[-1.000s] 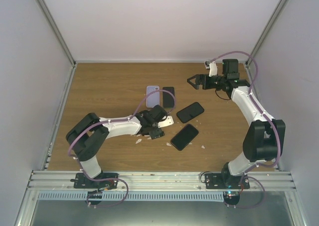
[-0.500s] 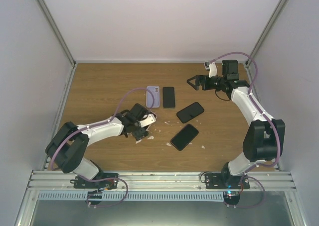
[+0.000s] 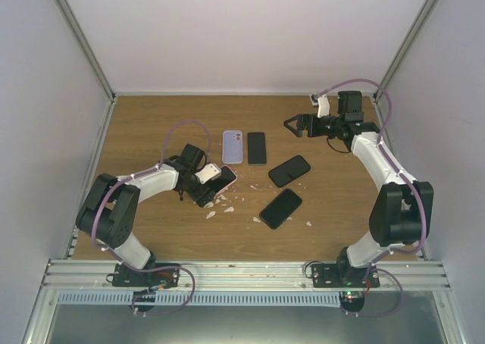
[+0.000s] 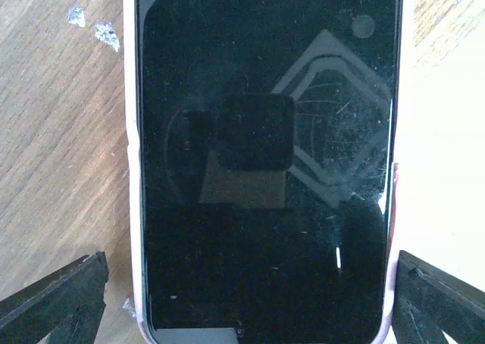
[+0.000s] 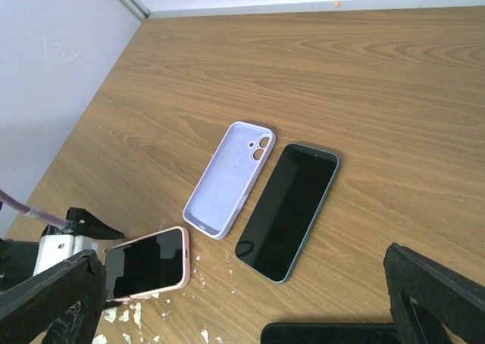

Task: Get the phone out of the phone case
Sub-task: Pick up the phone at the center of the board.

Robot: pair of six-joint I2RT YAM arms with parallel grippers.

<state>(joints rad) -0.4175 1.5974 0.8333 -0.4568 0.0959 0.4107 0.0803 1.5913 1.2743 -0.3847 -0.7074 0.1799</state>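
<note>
The grasp stage is in hand: the phone [image 4: 261,154], in its case [image 4: 133,207] left of the table's [image 3: 151,124] middle, is straddled by the wide-open, empty left claw [image 4: 246,314] (right claw [image 3: 294,126] open too, holding nothing), and closure on its edges is needed next.

Brown desk [image 3: 144,132], streaked with wood grain and dotted with white flecks [image 3: 211,214]. A pink case [image 5: 148,265] rims the black-screened phone [image 4: 265,154]. At its one o'clock are a lilac case [image 5: 229,179] and a green-edged phone [image 5: 288,210].
</note>
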